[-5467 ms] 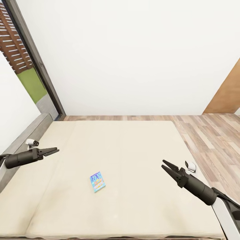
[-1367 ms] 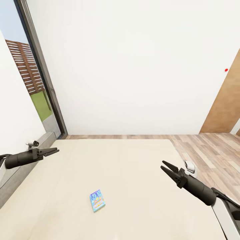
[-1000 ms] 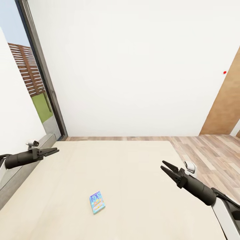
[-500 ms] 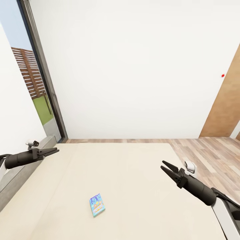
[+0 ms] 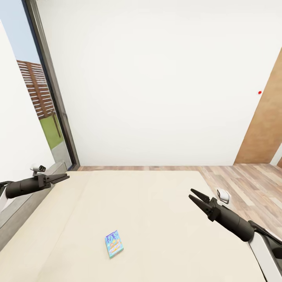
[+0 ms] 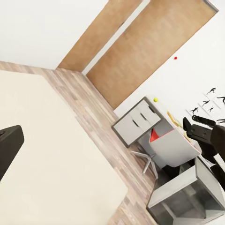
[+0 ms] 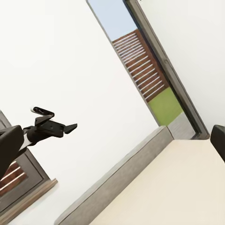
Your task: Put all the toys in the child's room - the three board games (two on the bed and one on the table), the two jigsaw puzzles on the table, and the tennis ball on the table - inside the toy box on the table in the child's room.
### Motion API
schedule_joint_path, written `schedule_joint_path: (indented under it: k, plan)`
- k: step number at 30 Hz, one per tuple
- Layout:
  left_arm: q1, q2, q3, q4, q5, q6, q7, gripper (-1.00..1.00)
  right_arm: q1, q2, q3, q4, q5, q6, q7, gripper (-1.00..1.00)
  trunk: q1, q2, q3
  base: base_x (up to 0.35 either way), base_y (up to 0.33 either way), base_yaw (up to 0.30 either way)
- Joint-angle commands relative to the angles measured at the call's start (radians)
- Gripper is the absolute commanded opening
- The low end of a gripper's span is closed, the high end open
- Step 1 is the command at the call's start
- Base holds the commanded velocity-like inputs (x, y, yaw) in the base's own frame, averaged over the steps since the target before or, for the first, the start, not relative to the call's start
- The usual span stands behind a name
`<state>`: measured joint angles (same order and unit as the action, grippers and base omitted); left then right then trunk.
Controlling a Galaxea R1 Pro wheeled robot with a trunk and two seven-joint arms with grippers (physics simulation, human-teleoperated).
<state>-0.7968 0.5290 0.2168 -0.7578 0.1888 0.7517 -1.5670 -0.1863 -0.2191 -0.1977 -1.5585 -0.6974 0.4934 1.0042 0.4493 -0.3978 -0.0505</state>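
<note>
Bright, even, diffuse light throughout; the plain white back wall (image 5: pixel 156 78) renders near blown-out and almost textureless, and the plain beige mattress (image 5: pixel 149 219) is evenly lit, with no glare and barely a shadow under the small blue cartoon-printed box (image 5: pixel 114 243) lying on it. Daylight look at the tall dark-framed window (image 5: pixel 43 102), blue sky and sunlit green beyond. Everything sharp, no motion blur; head view is wide-angle, verticals leaning outward near the edges, wrist views steeply tilted.
</note>
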Motion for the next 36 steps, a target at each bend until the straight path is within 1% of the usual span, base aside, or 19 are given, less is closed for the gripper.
schedule_joint_path:
  k: [1,36]
  plan:
    - [-0.001,0.000,0.000,0.000,-0.001,0.011,-0.004,1.00,-0.001,0.000,0.000,0.000,-0.007,0.008,0.001,1.00,0.001,-0.002,-0.001,0.000,0.000,0.000]
    - [-0.001,0.000,0.000,0.000,0.000,0.010,-0.004,1.00,-0.001,0.001,0.000,0.006,-0.005,0.008,0.001,1.00,0.001,-0.002,0.056,0.000,0.000,0.000]
